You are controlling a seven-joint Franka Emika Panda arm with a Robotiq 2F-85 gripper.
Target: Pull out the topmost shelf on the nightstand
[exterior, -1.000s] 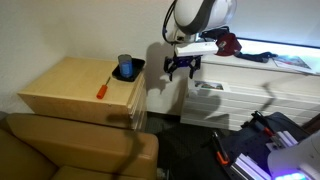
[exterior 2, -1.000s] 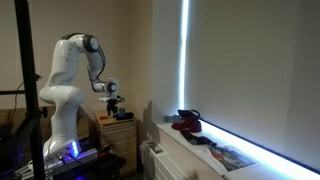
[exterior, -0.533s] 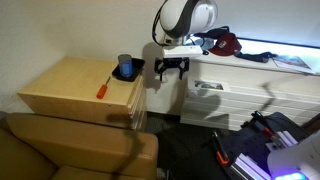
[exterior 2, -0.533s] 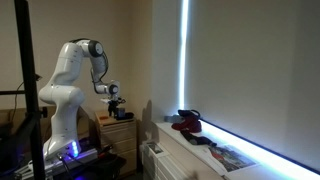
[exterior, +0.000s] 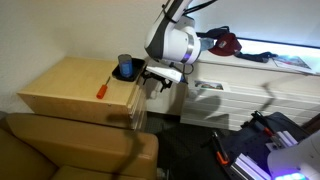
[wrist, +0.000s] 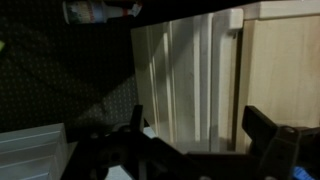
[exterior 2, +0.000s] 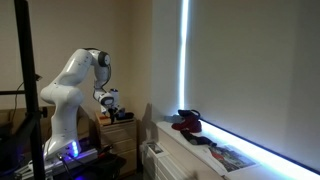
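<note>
The nightstand is a light tan wooden box at the right in the wrist view, and it also shows in an exterior view. Its front faces the white unit. The topmost shelf is a thin strip just under the top, hard to make out. My gripper hangs close in front of the nightstand's upper front, apart from it. In the wrist view my gripper is open and empty, its dark fingers spread before the wooden front panels. A dark vertical gap splits the wood there.
An orange-handled screwdriver and a blue cup sit on the nightstand top. A brown leather seat lies in front. A white slatted unit with a red object stands beyond the narrow gap.
My arm has swung down and toward the nightstand. The gripper moved from beside the white unit to just in front of the nightstand's upper front. It stays open.
</note>
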